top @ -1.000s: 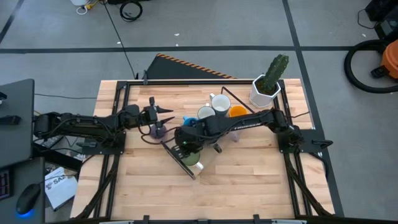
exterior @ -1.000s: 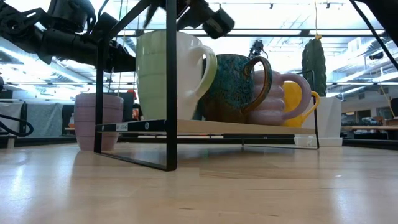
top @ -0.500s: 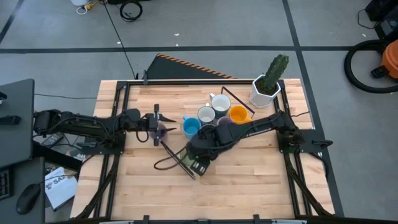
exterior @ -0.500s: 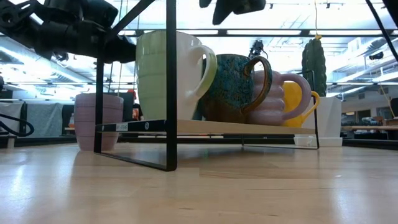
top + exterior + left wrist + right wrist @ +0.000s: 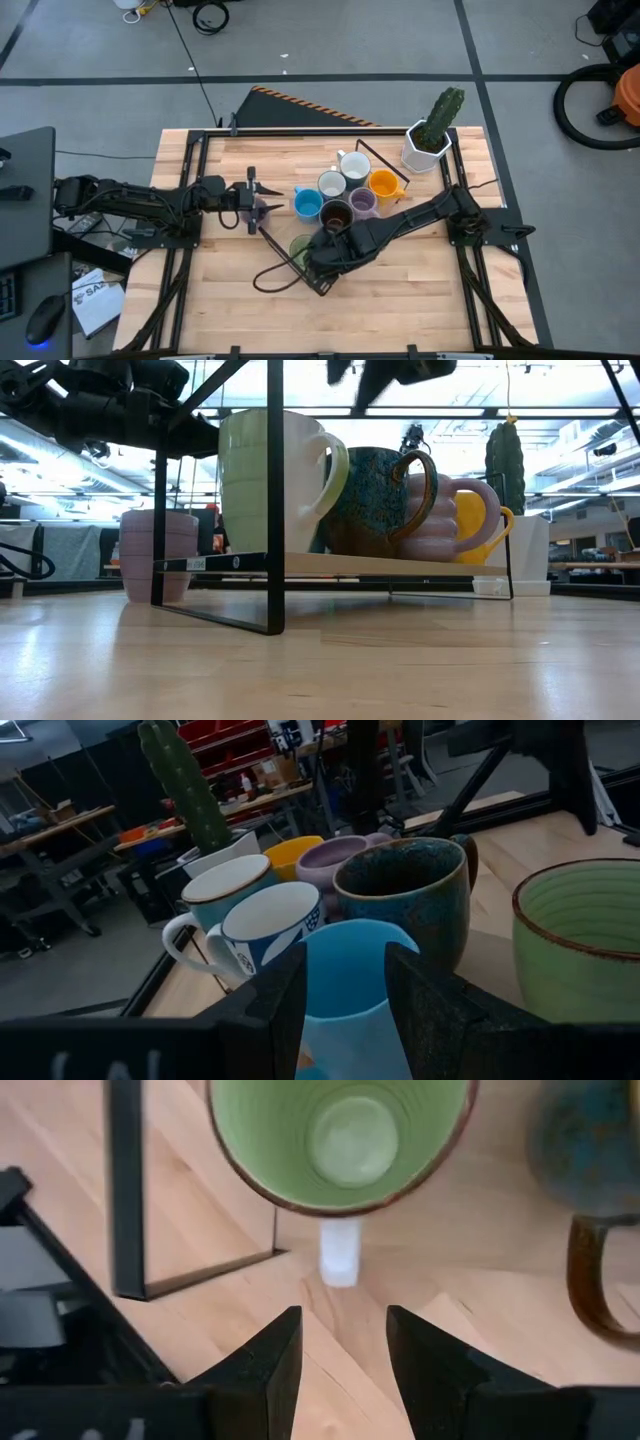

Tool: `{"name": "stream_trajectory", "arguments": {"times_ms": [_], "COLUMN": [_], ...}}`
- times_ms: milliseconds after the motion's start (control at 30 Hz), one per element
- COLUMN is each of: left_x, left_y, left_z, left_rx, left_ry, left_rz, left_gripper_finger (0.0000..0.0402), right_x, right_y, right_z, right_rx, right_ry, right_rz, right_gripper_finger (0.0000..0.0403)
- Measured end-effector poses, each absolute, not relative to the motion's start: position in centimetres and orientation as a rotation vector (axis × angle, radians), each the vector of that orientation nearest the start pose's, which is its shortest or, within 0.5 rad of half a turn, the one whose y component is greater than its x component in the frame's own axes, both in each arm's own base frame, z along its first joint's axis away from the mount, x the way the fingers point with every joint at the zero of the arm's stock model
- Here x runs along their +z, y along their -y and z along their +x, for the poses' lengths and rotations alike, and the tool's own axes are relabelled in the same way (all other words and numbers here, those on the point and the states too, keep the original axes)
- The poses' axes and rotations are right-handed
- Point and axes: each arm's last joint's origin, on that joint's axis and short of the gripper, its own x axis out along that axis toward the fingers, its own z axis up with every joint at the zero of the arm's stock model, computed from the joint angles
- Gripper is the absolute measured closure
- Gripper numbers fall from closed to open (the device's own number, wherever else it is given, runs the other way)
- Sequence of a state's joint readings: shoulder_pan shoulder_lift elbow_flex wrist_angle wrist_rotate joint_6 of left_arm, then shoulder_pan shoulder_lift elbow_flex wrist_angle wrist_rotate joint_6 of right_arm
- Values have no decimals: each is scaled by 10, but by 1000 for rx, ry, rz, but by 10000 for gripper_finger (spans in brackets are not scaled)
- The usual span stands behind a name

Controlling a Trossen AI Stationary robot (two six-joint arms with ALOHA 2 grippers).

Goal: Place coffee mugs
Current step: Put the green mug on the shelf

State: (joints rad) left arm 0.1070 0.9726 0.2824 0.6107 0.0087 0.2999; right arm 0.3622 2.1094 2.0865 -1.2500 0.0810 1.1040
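Seven mugs stand together on a black wire rack's wooden shelf (image 5: 380, 563): green (image 5: 300, 247), dark brown (image 5: 335, 215), blue (image 5: 308, 204), lavender (image 5: 363, 202), orange (image 5: 383, 183) and two white (image 5: 331, 184). A second lavender mug (image 5: 263, 211) stands on the table left of the rack. My left gripper (image 5: 255, 195) hovers open above this mug, facing the blue mug (image 5: 345, 975). My right gripper (image 5: 322, 268) points down, open, over the table beside the green mug's white handle (image 5: 340, 1255).
A white faceted pot with a cactus (image 5: 428, 140) stands at the far right corner. The rack's black frame bars (image 5: 125, 1190) run close to my right gripper. Bare wood (image 5: 400, 300) lies along the near side of the table.
My right gripper has drawn back from above the green mug toward the table's near edge; the mug has stayed in place on the shelf. My left gripper has turned about its wrist above the lone lavender mug, then held still.
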Motion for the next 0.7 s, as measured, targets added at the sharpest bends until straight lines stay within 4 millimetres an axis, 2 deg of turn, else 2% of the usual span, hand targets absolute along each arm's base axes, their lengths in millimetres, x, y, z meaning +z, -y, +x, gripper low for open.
{"name": "stream_trajectory", "arguments": {"times_ms": [200, 500, 700], "left_x": [205, 206, 206], "left_y": [-21, -21, -21], "left_z": [194, 194, 194], "left_rx": [88, 99, 99], "left_ry": [-85, -78, -77], "left_rz": [297, 323, 323], "left_gripper_finger": [260, 260, 260], "right_x": [288, 319, 313], "right_y": [-150, -157, -175], "right_z": [403, 407, 399], "right_rx": [-492, -386, -392], "right_ry": [-1192, -1089, -1139], "right_rz": [664, 733, 789], "right_gripper_finger": [250, 250, 250]}}
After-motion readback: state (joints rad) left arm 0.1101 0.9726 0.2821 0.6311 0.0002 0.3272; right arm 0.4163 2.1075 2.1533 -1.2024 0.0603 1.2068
